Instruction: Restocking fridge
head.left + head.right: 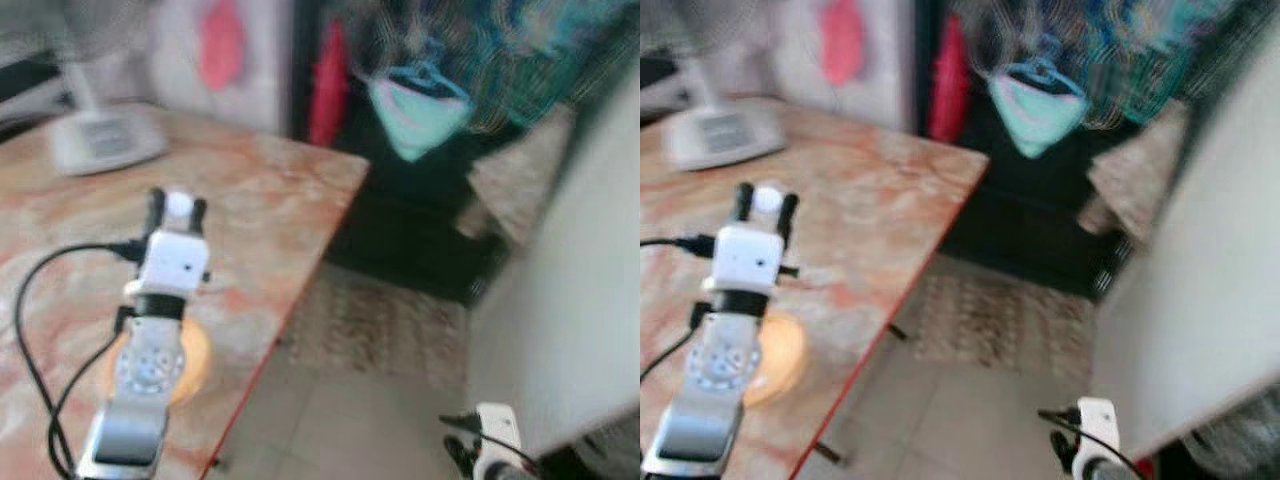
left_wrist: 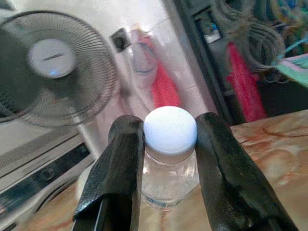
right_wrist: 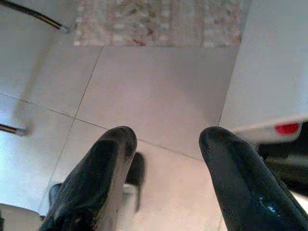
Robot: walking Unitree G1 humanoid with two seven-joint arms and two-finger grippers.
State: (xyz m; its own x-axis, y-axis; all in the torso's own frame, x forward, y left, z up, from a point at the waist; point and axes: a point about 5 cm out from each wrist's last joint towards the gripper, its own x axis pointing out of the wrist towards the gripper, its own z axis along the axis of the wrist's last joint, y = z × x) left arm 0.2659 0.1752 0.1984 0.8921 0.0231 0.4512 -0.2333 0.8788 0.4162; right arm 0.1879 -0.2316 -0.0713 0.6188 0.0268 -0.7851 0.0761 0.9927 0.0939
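Note:
A small clear bottle (image 2: pixel 169 166) with a white cap (image 1: pixel 179 205) stands upright between the two black fingers of my left gripper (image 1: pixel 177 208), which is shut on it just under the cap, over the marbled table (image 1: pixel 270 190). An orange round object (image 1: pixel 195 360) lies on the table beneath my left forearm. My right gripper (image 3: pixel 166 144) hangs low at the right, open and holding nothing, over pale floor tiles (image 3: pixel 159 86).
A white fan (image 2: pixel 53 72) with its base (image 1: pixel 105 140) stands at the table's far left. A patterned rug (image 1: pixel 385 325) lies past the table's edge. A large white panel (image 1: pixel 570 320) rises at the right. Clothes hang in the dark background.

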